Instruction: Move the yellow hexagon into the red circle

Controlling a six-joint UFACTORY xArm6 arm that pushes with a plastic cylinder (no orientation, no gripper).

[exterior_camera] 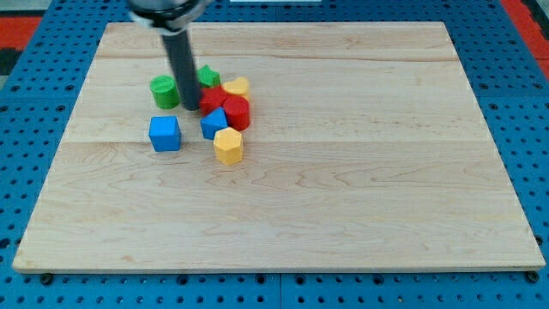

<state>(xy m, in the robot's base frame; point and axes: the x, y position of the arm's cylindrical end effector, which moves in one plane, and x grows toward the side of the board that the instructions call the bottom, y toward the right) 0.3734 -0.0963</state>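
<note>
My tip (192, 106), the lower end of a bare dark rod with no claw to part or clamp, sits at the left edge of a cluster on the pale wooden board (360, 189), between the green cylinder block (164, 91) and a red block (212, 100). The yellow hexagon block (228, 146) lies just below the red cylinder block (237, 112), close to it; I cannot tell whether they touch. The blue cube block (165, 133) stands apart, left of the red cylinder block.
</note>
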